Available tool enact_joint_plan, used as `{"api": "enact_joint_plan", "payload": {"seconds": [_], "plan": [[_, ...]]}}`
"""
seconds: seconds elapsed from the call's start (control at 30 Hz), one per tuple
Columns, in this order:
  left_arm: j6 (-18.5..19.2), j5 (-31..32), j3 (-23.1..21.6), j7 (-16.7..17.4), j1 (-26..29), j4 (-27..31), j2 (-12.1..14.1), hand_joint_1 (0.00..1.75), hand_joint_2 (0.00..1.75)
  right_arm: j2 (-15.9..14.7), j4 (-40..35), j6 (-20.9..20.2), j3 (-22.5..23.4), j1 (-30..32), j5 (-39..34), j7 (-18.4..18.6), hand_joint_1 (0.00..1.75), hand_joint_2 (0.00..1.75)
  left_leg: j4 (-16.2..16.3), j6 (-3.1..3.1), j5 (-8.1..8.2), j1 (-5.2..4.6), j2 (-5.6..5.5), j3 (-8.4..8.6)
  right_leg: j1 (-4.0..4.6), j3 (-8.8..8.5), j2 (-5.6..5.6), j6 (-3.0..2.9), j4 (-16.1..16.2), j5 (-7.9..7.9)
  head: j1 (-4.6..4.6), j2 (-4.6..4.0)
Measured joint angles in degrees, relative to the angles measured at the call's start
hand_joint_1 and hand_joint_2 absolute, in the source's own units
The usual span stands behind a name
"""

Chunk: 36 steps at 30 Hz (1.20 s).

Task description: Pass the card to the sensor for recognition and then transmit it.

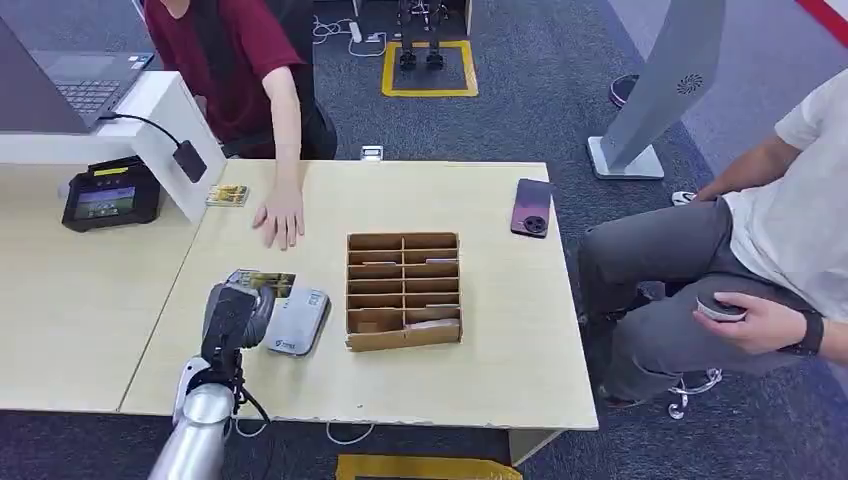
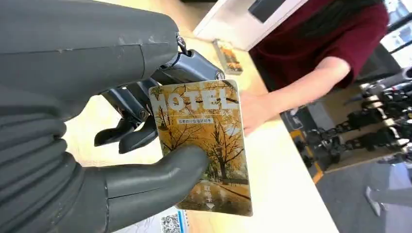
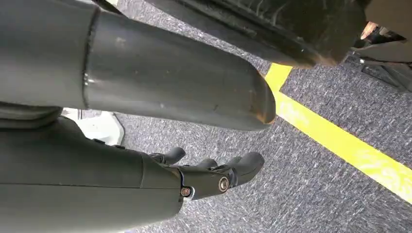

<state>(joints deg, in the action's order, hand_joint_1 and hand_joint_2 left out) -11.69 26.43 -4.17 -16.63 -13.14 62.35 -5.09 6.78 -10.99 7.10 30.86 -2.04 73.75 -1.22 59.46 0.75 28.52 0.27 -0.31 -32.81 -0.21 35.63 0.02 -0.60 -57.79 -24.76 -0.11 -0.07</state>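
We hold the card [image 2: 206, 145] in our left hand [image 1: 235, 315], pinched between the thick thumb and the dark fingers [image 2: 128, 128] behind it. The card shows yellow trees and the word HOTEL. Our left hand hangs just left of the grey sensor [image 1: 297, 320], which lies flat on the counter [image 1: 500, 330] beside the brown box [image 1: 403, 290] with little slots. The card's long side points sideways across the counter, not toward the person in the red top. That person's hand [image 1: 280, 215] rests on the counter a little past our hand, so we think the card will go that way once the sensor has read it. Our left hand is much the nearer one for this. Our right hand [image 3: 214, 177] hangs low over the grey floor by a yellow line [image 3: 340, 145], with nothing in it and its fingers a bit curled. From the head view most of the card shows past our hand, but we cannot tell if the card touches the sensor or floats above it. The sensor's near end is in plain sight. Another card [image 1: 228, 195] lies far up the counter, too small to read.
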Motion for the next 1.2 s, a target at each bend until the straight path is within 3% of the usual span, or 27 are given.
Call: {"api": "enact_joint_plan", "payload": {"seconds": [0.3,1.2], "plan": [[-2.16,0.98,0.0,-0.07,-1.78,-6.51,-1.07,1.75,1.75,0.02,0.0,-0.02,0.37,0.01,0.55,0.02,0.0,0.0,-0.01,0.03,0.02,0.0,0.03,-0.01,0.0,0.01,0.01,0.0,0.0,0.0,0.0,0.0],[-2.73,3.13,1.22,0.44,-2.24,-10.47,-0.98,1.75,1.75,0.24,0.0,0.0,0.5,0.02,1.11,0.02,0.0,0.0,-0.01,0.03,0.02,0.0,0.03,-0.01,0.0,0.01,0.0,0.0,0.0,-0.01,0.02,0.0]]}}
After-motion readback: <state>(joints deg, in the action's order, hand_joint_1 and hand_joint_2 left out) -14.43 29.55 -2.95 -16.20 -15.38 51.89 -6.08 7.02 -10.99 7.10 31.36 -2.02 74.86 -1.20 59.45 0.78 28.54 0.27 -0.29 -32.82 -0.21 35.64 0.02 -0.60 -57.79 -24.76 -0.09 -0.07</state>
